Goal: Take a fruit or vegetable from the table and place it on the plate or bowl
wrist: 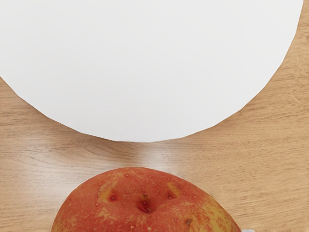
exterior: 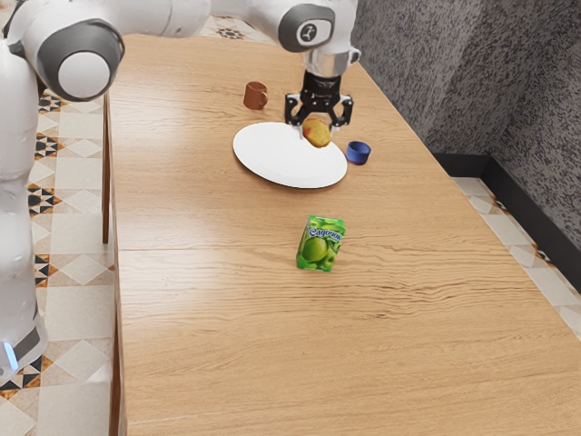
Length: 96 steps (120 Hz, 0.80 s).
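A red-and-yellow fruit [exterior: 317, 133], mottled like a mango or apple, hangs between the black fingers of my gripper [exterior: 318, 129], which is shut on it. It is held just above the far right part of the white plate [exterior: 281, 156] lying flat on the wooden table. In the wrist view the fruit [wrist: 145, 203] bulges large under my hand, with the plate [wrist: 145, 63] spread out beyond it and a strip of table between them.
A small brown cup [exterior: 256, 94] stands behind the plate and a blue cup [exterior: 359, 152] just to the plate's right. A green juice pouch [exterior: 320, 242] stands upright mid-table. A grey wall runs along the table's right side.
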Each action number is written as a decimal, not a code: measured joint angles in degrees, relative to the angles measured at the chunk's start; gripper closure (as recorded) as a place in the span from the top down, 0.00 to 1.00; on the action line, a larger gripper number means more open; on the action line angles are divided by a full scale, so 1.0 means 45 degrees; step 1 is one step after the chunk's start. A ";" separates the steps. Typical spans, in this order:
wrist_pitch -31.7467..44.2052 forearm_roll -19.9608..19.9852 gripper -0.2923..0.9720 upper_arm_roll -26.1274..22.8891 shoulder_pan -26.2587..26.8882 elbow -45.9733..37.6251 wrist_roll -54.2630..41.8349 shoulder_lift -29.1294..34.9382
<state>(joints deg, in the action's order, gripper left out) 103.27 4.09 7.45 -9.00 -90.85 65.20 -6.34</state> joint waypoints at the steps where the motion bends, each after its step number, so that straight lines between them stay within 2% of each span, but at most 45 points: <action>1: -0.0004 0.0006 0.50 0.0002 0.0020 0.0043 -0.0026 -0.0060; 7: -0.0022 0.0090 0.50 0.0005 -0.0124 0.0312 -0.0209 -0.0452; 26: -0.0010 0.0418 0.50 0.0020 -0.1859 0.0585 -0.0870 -0.0964; 46: 0.0025 0.0751 0.50 0.0021 -0.2877 0.0597 -0.1563 -0.1306; 85: -0.0028 0.0910 0.50 0.0036 -0.3239 0.0595 -0.2566 -0.1233; 96: -0.0031 0.0931 0.62 0.0042 -0.3288 0.0590 -0.2793 -0.1204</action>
<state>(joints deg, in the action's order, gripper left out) 103.13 8.28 7.64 -23.80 -88.19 52.64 -11.76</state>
